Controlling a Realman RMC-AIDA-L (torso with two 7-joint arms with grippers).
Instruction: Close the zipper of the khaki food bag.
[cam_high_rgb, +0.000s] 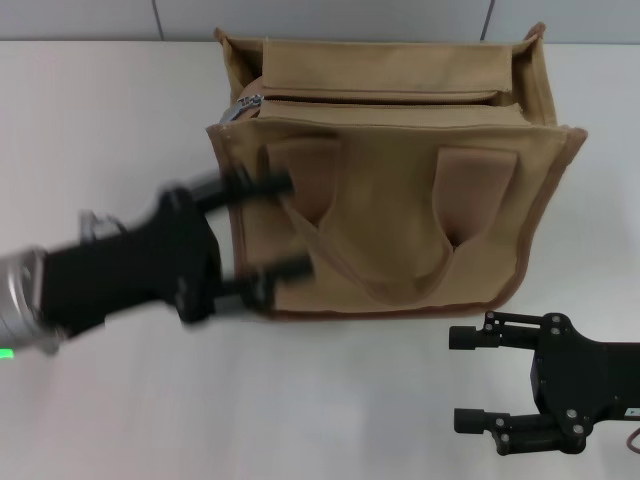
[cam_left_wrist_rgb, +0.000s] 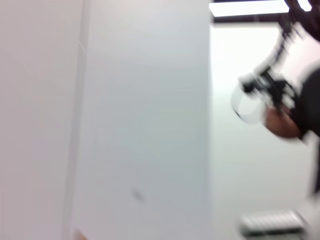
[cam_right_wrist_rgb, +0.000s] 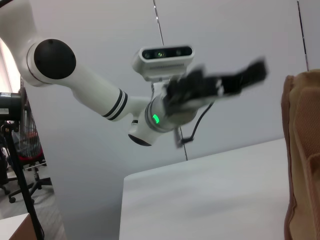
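A plain white table (cam_high_rgb: 120, 110) carries the work, with a pale grey wall behind it. The khaki food bag (cam_high_rgb: 400, 230) stands upright toward the far middle of the table, handles drooping down its front panel. The zipper (cam_high_rgb: 380, 100) runs along the bag's top, and its silver slider (cam_high_rgb: 243, 106) sits at the end on the robot's left, so the whole line appears yet to be drawn across.

The left gripper (cam_high_rgb: 268, 227) hovers in front of the bag's left front edge, below the slider, fingers spread apart and holding nothing. The right gripper (cam_high_rgb: 472, 378) rests low near the table, in front of the bag's right corner, also released and empty.

The likely trouble is the soft canvas: if the left gripper pulls the small tab while nothing braces the bag, the tote may slide or tip rather than the slider travel. The tab is small and shiny, so a slightly off pinch could slip or snag the handle (cam_high_rgb: 320, 200) beside it.
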